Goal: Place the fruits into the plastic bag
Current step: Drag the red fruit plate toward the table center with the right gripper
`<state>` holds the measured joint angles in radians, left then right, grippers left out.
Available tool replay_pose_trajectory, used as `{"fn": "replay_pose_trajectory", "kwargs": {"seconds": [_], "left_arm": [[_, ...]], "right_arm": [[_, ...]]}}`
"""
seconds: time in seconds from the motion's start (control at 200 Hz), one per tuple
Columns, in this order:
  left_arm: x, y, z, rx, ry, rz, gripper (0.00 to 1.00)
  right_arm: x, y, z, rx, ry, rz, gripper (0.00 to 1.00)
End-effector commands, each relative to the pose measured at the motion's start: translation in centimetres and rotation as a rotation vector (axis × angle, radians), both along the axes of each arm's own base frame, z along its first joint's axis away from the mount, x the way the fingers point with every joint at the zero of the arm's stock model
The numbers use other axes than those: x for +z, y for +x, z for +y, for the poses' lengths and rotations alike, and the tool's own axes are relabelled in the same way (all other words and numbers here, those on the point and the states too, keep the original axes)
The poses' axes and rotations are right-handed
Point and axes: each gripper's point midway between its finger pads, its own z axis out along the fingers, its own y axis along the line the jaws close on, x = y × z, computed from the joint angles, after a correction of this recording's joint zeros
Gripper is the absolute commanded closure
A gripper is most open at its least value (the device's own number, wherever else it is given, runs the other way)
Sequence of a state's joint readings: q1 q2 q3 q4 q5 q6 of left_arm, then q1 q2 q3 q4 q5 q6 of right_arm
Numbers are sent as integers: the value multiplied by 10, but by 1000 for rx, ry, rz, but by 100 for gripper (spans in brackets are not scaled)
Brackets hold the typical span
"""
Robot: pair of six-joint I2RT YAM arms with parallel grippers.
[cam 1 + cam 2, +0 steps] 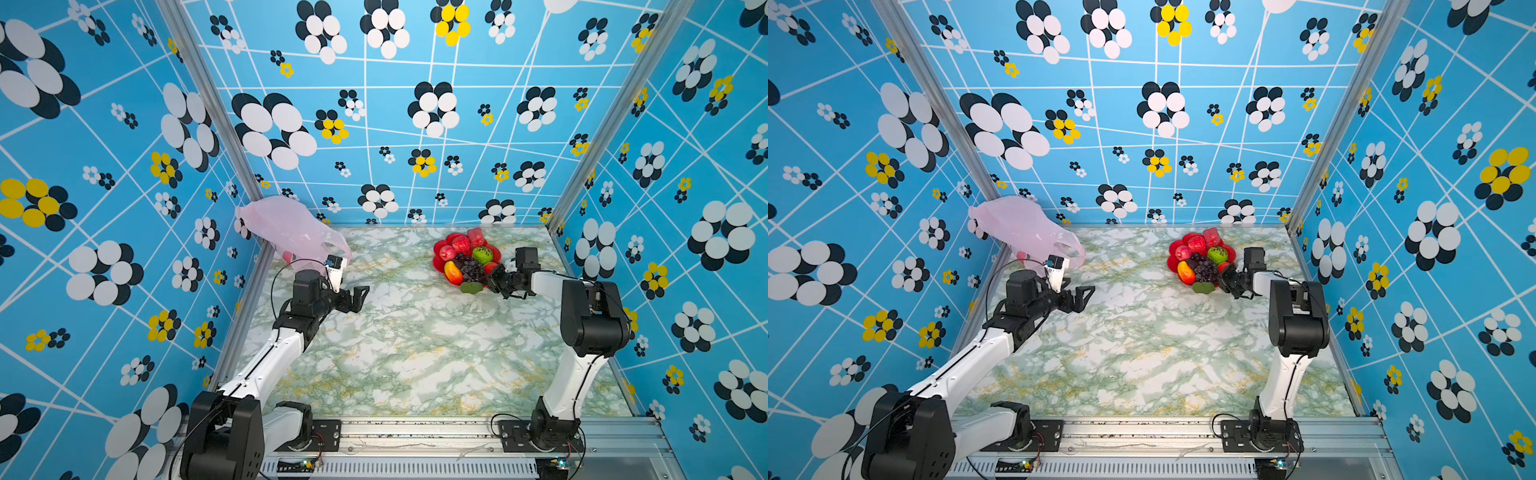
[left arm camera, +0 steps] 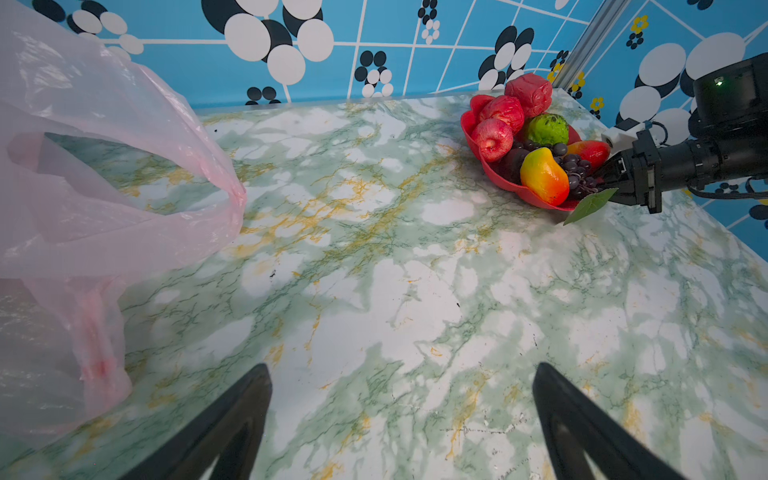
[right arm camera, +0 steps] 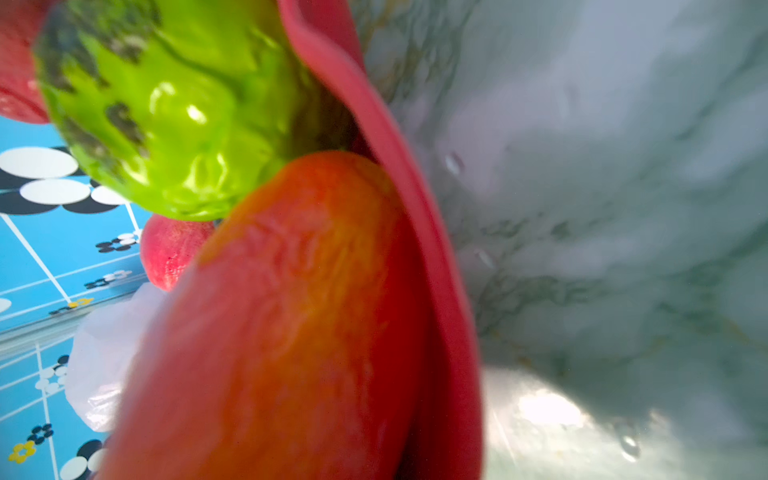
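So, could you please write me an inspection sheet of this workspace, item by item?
Surface: green-white marble-pattern tabletop, no spill seen.
Job's things: small toy fruits heaped on red flower-shaped plate, far right; pale-pink translucent plastic bag far left, against the wall.
Clutter: one green leaf at the plate's near edge.
Grippers: left gripper open, empty; right gripper shut at the plate's rim, grip unclear.
Cables: black cable loops over the left wrist.
Surroundings: blue flower-print walls, aluminium frame.

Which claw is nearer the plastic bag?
Left. The left claw hangs open close beside the plastic bag; the right claw is across the table, at the rim of the red plate.
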<state>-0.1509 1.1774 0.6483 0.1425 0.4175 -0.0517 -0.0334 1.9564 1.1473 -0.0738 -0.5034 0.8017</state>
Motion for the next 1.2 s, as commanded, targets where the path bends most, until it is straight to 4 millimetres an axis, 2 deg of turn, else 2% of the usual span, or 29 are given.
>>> {"fn": "replay_pose_trajectory", "kwargs": {"seconds": [0.0, 0.32, 0.755, 0.785, 1.195], "left_arm": [[5, 3, -1, 2, 7, -6, 1], [3, 1, -3, -3, 18, -4, 1], [0, 2, -3, -2, 23, 3, 1], [0, 2, -3, -1, 23, 3, 1], [1, 2, -4, -5, 22, 3, 1]], "right_arm": [[6, -19, 22, 85, 39, 15, 100], [4, -38, 48, 201, 63, 2, 100], [-3, -80, 72, 383, -19, 25, 100], [-3, -86, 85, 417, -18, 26, 100], [-10, -127, 128, 541, 6, 54, 100]]}}
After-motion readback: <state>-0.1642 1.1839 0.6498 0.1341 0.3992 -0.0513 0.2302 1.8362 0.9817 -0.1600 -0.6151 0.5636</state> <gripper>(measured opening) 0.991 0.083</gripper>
